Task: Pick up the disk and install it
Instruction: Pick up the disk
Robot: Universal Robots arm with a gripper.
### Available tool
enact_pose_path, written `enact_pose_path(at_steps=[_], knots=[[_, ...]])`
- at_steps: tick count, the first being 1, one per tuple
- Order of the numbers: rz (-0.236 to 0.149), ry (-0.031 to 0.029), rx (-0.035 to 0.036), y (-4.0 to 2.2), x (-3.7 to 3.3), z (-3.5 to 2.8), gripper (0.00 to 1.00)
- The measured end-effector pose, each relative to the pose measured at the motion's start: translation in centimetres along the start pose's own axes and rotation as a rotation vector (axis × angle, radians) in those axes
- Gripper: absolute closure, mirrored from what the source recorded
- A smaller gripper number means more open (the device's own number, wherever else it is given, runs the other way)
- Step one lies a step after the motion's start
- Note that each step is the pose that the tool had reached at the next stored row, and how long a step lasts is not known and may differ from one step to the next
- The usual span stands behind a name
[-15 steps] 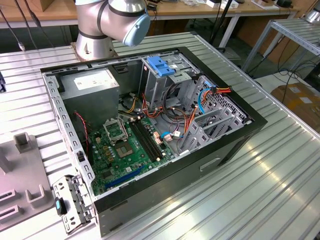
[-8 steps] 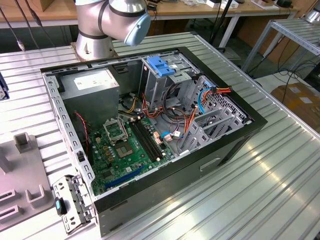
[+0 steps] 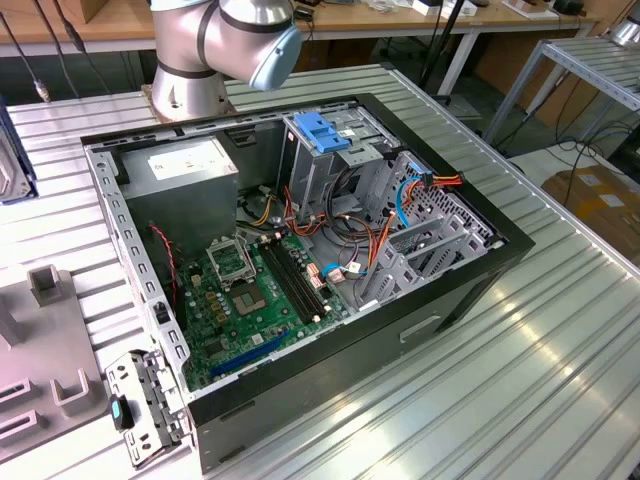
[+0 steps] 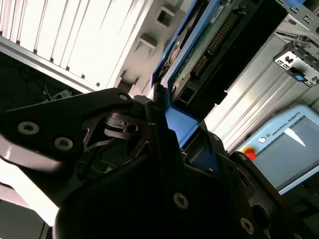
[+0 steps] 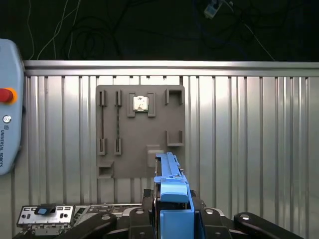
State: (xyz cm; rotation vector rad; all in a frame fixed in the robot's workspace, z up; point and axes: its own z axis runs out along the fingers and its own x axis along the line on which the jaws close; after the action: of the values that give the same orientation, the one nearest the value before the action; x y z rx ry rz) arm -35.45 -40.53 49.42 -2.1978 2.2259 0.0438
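Note:
The disk (image 5: pixel 171 185) stands on edge between my gripper's (image 5: pixel 172 211) black fingers, its blue carrier rail facing the first wrist camera. In the second wrist view the disk (image 4: pixel 199 55) shows its green circuit-board side and blue rail, with the gripper (image 4: pixel 172 124) shut on its blue end. It hangs above the ribbed metal table, over the near edge of a grey fixture plate (image 5: pixel 139 129). A silver and blue edge of the disk (image 3: pixel 12 160) shows at the exterior view's left border, away from the open computer case (image 3: pixel 300 250).
Inside the case stand an upright metal cage with a blue top (image 3: pixel 325 135), a grey power-supply box (image 3: pixel 190 165), a green motherboard (image 3: pixel 250 300) and loose cables. A teach pendant (image 5: pixel 7 104) lies beside the plate. A metal bracket (image 5: pixel 45 214) lies by the case.

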Motion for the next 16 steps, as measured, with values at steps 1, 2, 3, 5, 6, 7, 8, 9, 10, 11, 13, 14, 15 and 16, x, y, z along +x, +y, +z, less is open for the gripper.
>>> enact_pose_path(at_steps=[1, 2, 3, 5, 6, 7, 8, 9, 10, 11, 13, 14, 15, 16], knots=[[0.000, 0.0000, 0.0000, -1.38, 0.04, -0.01, 0.63], [0.000, 0.0000, -0.0001, -2.44, 0.10, -0.03, 0.63], [0.000, 0.0000, -0.0001, -3.24, 0.13, -0.04, 0.63], [0.000, 0.0000, -0.0001, -3.25, 0.13, -0.04, 0.63], [0.000, 0.0000, -0.0001, -3.27, 0.13, -0.04, 0.63], [0.000, 0.0007, -0.0002, -3.47, 0.13, -0.04, 0.63], [0.000, 0.0014, -0.0001, -3.75, 0.12, -0.04, 0.63], [0.000, 0.0024, 0.0000, -4.13, 0.12, -0.03, 0.63], [0.000, 0.0031, 0.0000, -4.33, 0.11, -0.03, 0.63], [0.000, 0.0037, -0.0001, -4.45, 0.11, -0.04, 0.63], [0.000, 0.0042, 0.0000, -4.63, 0.11, -0.02, 0.63], [0.000, 0.0044, 0.0000, -4.77, 0.11, -0.02, 0.63], [0.000, 0.0045, -0.0001, -4.88, 0.11, -0.02, 0.63], [0.000, 0.0046, -0.0001, -4.99, 0.11, -0.02, 0.63]])
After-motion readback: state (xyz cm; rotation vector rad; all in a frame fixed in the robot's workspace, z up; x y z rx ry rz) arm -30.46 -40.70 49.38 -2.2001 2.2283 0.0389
